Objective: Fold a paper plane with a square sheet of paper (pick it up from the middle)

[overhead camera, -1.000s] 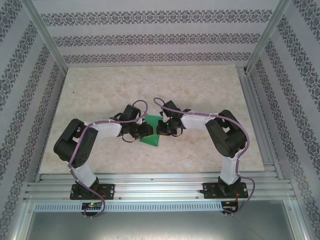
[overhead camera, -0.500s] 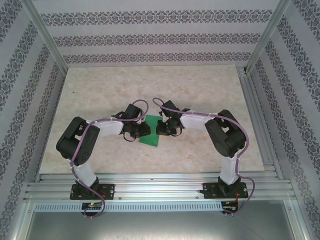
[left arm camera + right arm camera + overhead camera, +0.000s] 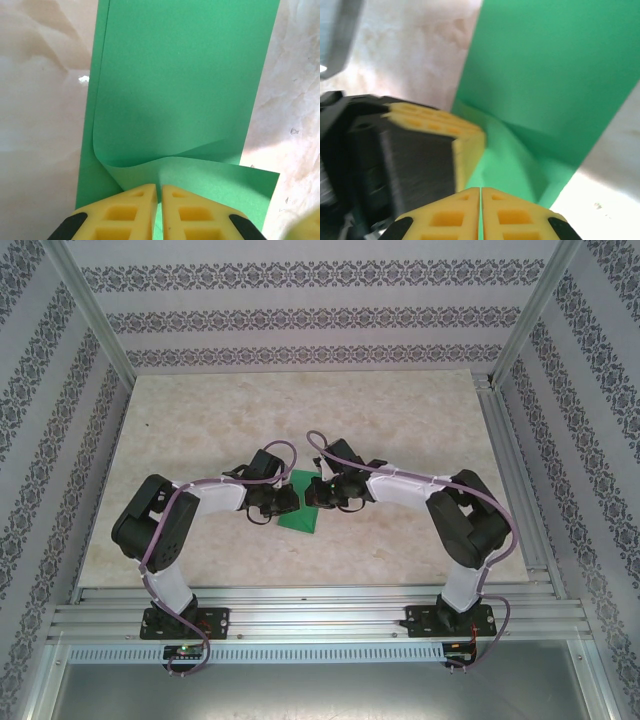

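Observation:
The green sheet of paper lies partly folded in the middle of the table between both arms. In the left wrist view the green sheet of paper has a raised, curled edge, and my left gripper is closing on that edge with its yellow fingers. In the right wrist view the sheet lifts toward my right gripper, which is shut above it. The left gripper's yellow finger sits close by on the left. From above, left gripper and right gripper nearly touch.
The marble-patterned tabletop spreads out around the paper. Aluminium frame rails run along the right side and the near edge. Patterned walls enclose the back and sides.
My right arm has reached further left, bringing its gripper closer to the left gripper over the paper. The left gripper has shifted slightly.

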Robot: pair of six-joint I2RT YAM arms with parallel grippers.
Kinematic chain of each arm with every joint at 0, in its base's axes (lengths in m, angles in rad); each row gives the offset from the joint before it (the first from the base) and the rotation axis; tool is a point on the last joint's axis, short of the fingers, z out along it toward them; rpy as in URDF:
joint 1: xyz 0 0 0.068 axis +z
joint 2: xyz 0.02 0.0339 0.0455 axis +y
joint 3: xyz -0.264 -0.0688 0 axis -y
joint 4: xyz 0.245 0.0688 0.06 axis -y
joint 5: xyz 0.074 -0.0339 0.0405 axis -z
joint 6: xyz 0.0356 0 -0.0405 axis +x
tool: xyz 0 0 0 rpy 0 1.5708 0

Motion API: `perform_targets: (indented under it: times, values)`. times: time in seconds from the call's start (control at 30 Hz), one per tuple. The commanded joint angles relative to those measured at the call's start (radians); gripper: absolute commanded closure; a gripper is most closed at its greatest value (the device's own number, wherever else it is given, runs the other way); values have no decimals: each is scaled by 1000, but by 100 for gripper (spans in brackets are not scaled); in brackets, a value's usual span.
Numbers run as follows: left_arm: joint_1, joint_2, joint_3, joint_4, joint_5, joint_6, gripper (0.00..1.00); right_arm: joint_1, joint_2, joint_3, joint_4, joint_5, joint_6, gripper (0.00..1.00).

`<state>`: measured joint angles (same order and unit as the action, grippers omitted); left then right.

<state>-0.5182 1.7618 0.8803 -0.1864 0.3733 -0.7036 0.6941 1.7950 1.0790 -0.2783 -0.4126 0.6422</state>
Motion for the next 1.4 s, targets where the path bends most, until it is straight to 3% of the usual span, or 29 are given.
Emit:
perform_targets:
  times: [0.0, 0.3, 1.37]
  values:
    - [-6, 8, -38, -72, -55, -20, 86, 41, -37, -40, 10, -8, 47, 90]
    - [-6, 15, -35, -94, -80, -45, 88, 121, -18, -48, -65, 51, 80, 90]
    - [-7, 7, -41, -101, -96, -47, 89, 122, 60, -97, -50, 84, 106, 90]
